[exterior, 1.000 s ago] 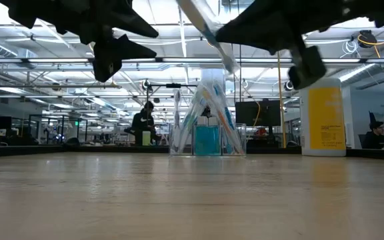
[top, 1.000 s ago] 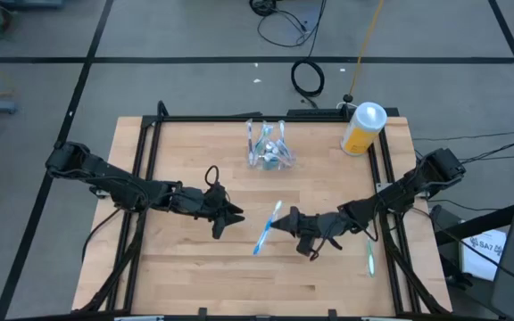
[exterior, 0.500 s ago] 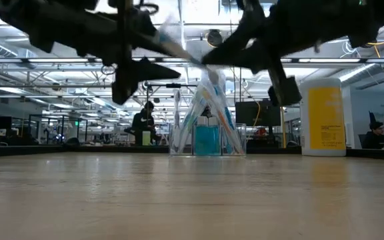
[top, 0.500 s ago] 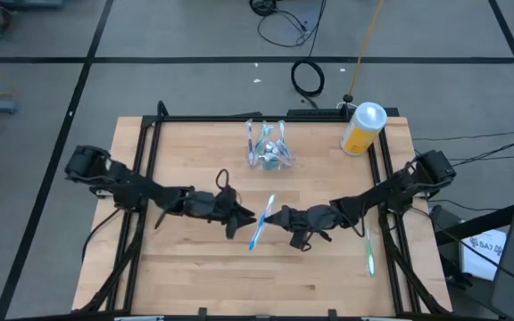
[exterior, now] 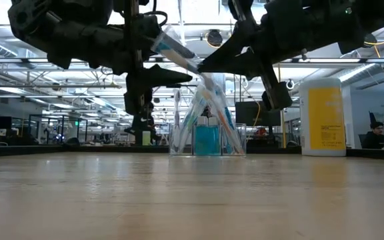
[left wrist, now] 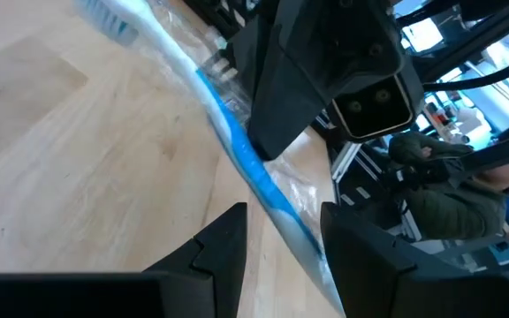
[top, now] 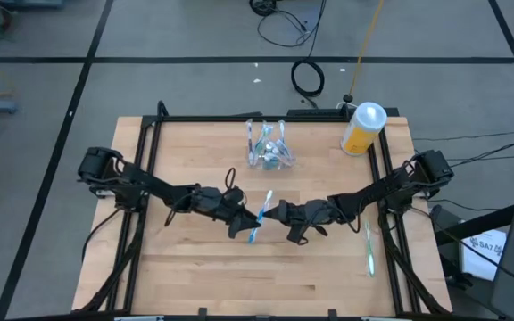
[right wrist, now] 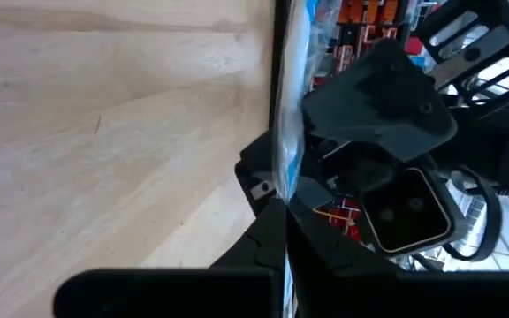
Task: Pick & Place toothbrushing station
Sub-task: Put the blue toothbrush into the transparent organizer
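A blue toothbrush in a clear wrapper [top: 257, 225] hangs over the middle of the table, with my right gripper [top: 273, 213] shut on it. My left gripper [top: 248, 217] is open. Its two fingers [left wrist: 228, 243] stand on either side of the brush's handle end [left wrist: 281, 208], and I cannot tell whether they touch it. The clear cup [top: 268, 148] stands on its base at the far middle, with several toothbrushes and a teal tube in it. It also shows in the low view, the cup [exterior: 207, 130] behind both grippers. My right gripper pinches the wrapped toothbrush between its two fingers, near the middle of its length [right wrist: 281, 181]. The fingers come about level from the table's right and lie across the brush. The brush [exterior: 179, 53] is lifted clear of the table and slants.
A yellow bottle with a white cap [top: 362, 127] stands at the far right corner. One more toothbrush [top: 368, 250] lies flat near the table's right edge. Bare wood lies in front of both grippers toward the near edge.
Both grippers have closed in on each other over the table's middle. My left gripper has gone right and down until its fingers flank the brush. My right gripper has carried the brush left, still clear of the table.
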`<state>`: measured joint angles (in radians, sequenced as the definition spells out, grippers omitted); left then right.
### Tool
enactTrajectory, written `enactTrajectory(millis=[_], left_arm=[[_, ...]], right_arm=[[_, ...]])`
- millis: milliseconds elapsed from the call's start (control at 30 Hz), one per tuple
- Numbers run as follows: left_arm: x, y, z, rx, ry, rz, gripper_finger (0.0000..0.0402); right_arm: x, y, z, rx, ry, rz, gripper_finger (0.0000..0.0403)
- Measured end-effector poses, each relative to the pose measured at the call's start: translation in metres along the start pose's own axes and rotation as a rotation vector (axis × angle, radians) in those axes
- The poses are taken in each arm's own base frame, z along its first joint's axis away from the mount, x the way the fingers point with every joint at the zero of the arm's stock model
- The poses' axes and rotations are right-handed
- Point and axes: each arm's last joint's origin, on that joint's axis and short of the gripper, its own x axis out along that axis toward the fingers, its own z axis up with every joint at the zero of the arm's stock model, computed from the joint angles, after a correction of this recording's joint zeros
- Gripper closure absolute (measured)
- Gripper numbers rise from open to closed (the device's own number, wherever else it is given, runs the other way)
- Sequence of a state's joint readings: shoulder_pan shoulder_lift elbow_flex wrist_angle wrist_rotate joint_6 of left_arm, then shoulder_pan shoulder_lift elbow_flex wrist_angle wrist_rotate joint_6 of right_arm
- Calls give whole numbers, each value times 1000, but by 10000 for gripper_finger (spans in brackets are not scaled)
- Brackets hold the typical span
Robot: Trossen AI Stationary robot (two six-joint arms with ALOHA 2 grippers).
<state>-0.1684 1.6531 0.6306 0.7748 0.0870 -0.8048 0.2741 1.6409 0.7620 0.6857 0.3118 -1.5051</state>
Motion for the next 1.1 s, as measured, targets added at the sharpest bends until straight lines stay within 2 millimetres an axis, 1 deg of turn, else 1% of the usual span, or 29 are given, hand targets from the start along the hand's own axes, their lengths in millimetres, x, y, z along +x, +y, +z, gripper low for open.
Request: enactTrajectory(millis=[133,200,267,433,533,600,700,767,833,967,1033,1100], left_arm=[[2,4,-1,-2,3,12,254],[2,6,0,13,0,16,264],[2,7,1,18,-3,19,286],[2,9,2,38,-1,29,360],[2,9,2,58,-9,40,388],[2,9,2,59,-9,40,387],[2,9,2,61,-12,41,367],[2,9,2,68,-13,42,361],[2,9,2,81,-14,43,367],[1,10,4,87,-22,40,390],[1,11,6,86,-30,42,390],[1,13,8,84,-32,45,382]], right_arm=[[1,0,-2,-2,5,-1,403],[1,-1,-2,1,6,-4,403],[1,-1,-2,0,7,-4,403],[1,-1,-2,4,5,-9,403],[1,-1,-2,6,3,-8,403],[0,-1,-1,42,2,-8,403],[0,-1,-1,161,1,-9,403],[0,-1,-1,244,1,-10,403],[0,-2,-1,312,-1,-16,403],[0,-4,-1,414,-4,-37,403],[0,-4,-2,455,-5,-43,402],[0,-4,-2,461,-3,-44,400]])
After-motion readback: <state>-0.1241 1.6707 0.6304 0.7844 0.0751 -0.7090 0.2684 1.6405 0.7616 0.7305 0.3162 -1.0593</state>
